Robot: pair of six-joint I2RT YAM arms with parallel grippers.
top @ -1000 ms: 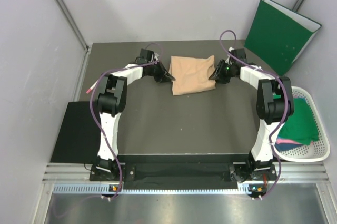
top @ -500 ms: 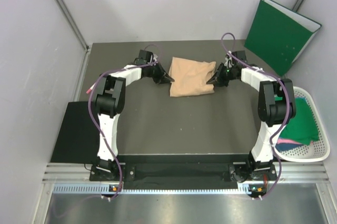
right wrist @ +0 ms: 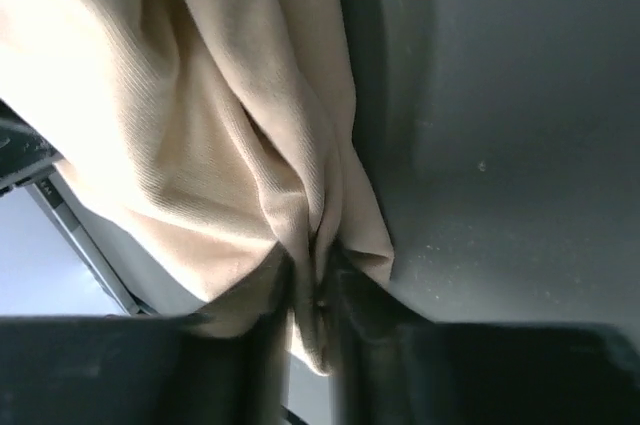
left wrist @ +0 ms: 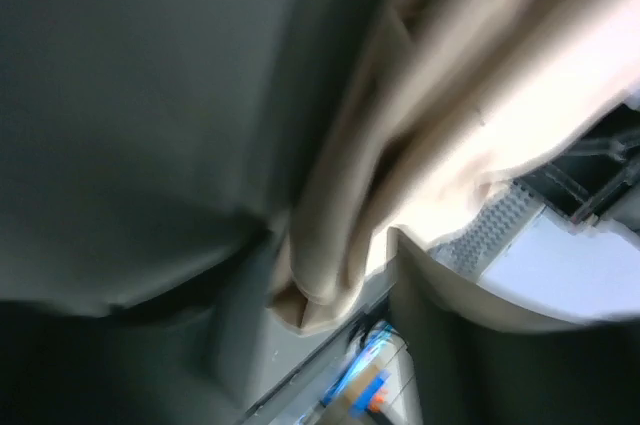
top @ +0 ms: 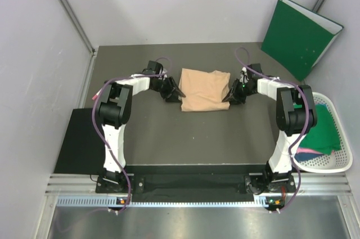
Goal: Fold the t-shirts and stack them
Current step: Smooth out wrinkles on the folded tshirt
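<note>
Top view and two wrist views of the folding station. A peach-beige t-shirt [top: 205,89], folded into a rough rectangle with rumpled edges, is lying on the dark worktop [top: 169,132], towards its far half and about midway between left and right. The left fingers [top: 177,93] are pointing at the near-left corner of the t-shirt and meeting its left edge. In the blurred left wrist view a hanging fold of the fabric is sitting in the gap between the two dark fingers, against one of them; whether they are gripping the fold or standing loose around it cannot be told. The right fingers [top: 226,96] are reaching the near-right corner. In the right wrist view they are standing narrow and pinching a gathered pleat of the fabric, with the rest of the cloth spreading away from the tips to the far side. A green folder [top: 301,36] is leaning against the far-right wall, well apart from the t-shirt. A white basket [top: 337,166] is sitting at the near right, beside the right arm, holding a dark green cloth [top: 323,132] over a pink cloth [top: 304,152]. A black mat [top: 79,138] is lying on the near-left corner of the worktop.
</note>
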